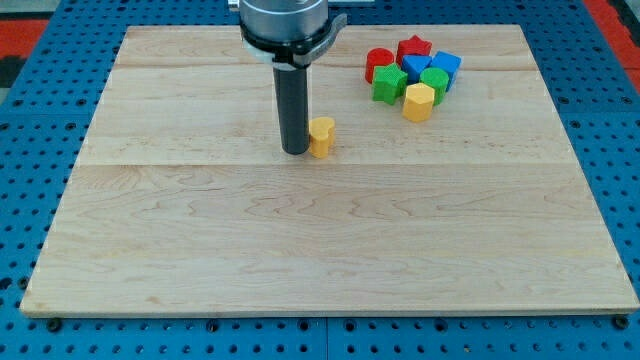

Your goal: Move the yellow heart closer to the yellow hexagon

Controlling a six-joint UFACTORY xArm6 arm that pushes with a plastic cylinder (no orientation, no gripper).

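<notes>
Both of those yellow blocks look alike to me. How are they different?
The yellow heart stands alone mid-board, right beside my tip; the yellow hexagon sits in the cluster of blocks at the view's upper right. The heart looks narrower and notched; the hexagon looks broader and flat-sided. Both share the same yellow.

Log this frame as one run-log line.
my tip: touching yellow heart from view's left | yellow hexagon: upper right, in block cluster | heart-hexagon: apart | step: push pending

The yellow heart (321, 136) sits flat on the board, well apart from the yellow hexagon (419, 101), lying toward the view's left and slightly below it.
</notes>
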